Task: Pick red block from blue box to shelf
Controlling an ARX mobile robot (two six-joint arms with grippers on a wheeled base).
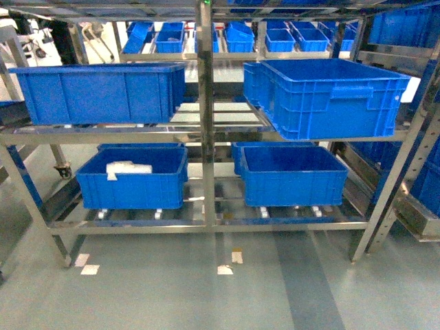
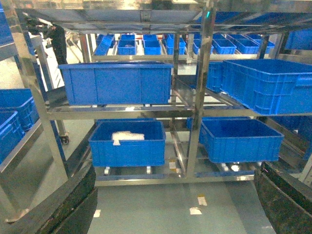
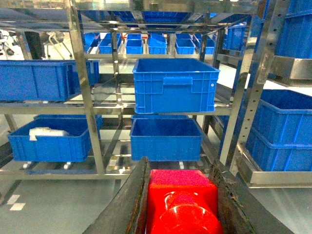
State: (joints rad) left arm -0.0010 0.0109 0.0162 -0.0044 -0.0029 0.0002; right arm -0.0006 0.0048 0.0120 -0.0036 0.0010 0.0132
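Red block point(image 3: 183, 202) front and centre in the right wrist view, clamped between the two dark fingers point(image 3: 127, 204) of the right hand point(image 3: 181, 214), one finger tight on each side and the round stud facing the camera. Straight ahead of that hand stands the shelf point(image 3: 90, 122), shiny steel uprights and rails. Beyond the block on the middle tier sits a blue crate point(image 3: 175, 85), with another crate point(image 3: 165, 139) on the tier below it. Off to the hand's left, a lower crate point(image 3: 48, 144) holds something white point(image 3: 46, 131).

Over to the left wrist view: the left hand point(image 2: 173, 204) is spread wide, its fingers point(image 2: 63, 207) showing only at the bottom corners with nothing between them. Ahead of it, the same shelf. Farther back, rows of smaller blue bins point(image 2: 131, 44).

Neither hand shows in the head view, and blue crates appear in every view.
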